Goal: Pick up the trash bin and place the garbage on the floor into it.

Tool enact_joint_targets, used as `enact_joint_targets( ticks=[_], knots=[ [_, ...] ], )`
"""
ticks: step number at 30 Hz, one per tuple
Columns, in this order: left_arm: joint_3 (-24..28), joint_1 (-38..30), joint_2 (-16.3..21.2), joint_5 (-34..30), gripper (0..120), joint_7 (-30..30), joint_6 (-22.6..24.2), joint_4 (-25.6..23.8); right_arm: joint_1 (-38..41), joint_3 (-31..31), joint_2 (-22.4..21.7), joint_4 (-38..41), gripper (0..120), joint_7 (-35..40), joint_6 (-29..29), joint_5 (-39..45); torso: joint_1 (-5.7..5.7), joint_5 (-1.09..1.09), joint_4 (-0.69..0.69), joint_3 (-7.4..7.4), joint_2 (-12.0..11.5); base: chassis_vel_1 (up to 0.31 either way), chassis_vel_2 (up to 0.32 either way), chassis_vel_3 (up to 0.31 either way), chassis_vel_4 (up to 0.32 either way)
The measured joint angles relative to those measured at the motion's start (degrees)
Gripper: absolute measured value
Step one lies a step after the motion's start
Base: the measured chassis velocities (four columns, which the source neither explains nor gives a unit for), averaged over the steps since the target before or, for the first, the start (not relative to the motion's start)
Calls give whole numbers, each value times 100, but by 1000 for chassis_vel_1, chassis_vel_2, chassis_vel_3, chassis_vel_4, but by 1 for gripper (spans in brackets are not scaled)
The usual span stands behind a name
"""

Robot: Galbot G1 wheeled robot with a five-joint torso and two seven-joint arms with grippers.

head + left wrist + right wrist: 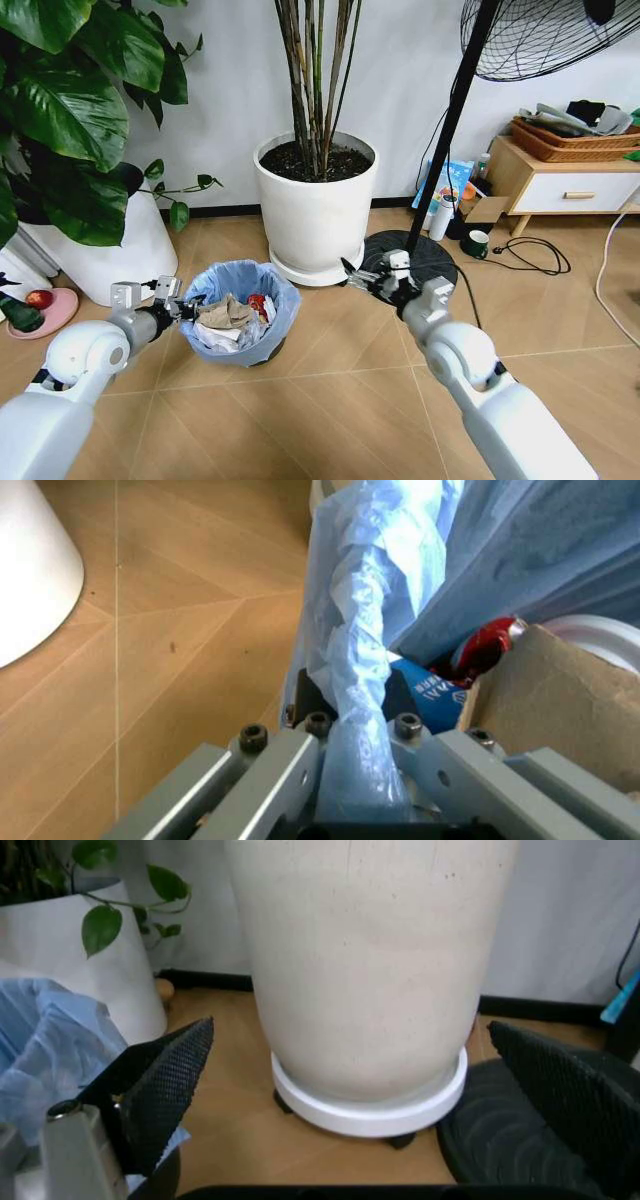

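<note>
Clamping the bag-lined rim of the trash bin (240, 312) on the floor, the left tool (178, 305) needed a level hold, garbage (228, 318) inside, while the right tool (372, 281) hovered released beside it

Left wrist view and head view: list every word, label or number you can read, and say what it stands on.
Nothing can be read in full.
Blue packet in the trash bin, beside the left gripper clamped on the bag rim: white letters, cut off and unreadable.
Bottles by the fan base: labels too small.
Right gripper: open, unmarked.
</note>
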Motion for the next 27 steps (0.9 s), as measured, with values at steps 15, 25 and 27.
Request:
enact_joint_targets(
  ticks=[15, 25, 27],
  knots=[
    [-144, 90, 113, -24, 0, -9, 0, -137, -538, 217, 161, 268, 100, -43, 99, -317, 0, -1, 2, 1, 0, 138, 138, -136, -121],
    [-167, 119, 89, -25, 0, -16, 0, -195, -717, 325, 212, 376, 100, -69, 132, -426, 0, -2, 2, 1, 0, 139, 145, -144, -140],
    [-167, 120, 87, -25, 0, -18, 0, -209, -728, 341, 212, 392, 100, -71, 132, -440, 0, -2, 1, 1, 0, 142, 147, -152, -157]
  ],
)
